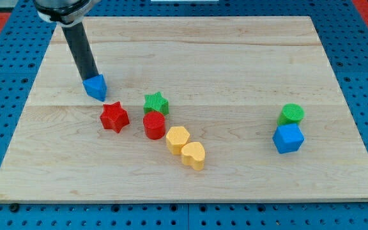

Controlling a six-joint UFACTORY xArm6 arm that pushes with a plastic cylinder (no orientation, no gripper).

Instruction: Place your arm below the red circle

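The red circle (153, 124) is a short red cylinder standing left of the board's middle. My tip (89, 78) is at the view's upper left, touching the top of a small blue triangular block (96, 87). The tip is up and to the left of the red circle, well apart from it. A red star (114, 117) lies between them, just left of the red circle. A green star (155, 102) touches the red circle from above.
A yellow hexagon (177, 138) and a yellow heart (193, 154) trail down-right from the red circle. A green cylinder (292, 114) and a blue cube (288, 138) stand at the right. The wooden board (235, 57) sits on a blue pegboard.
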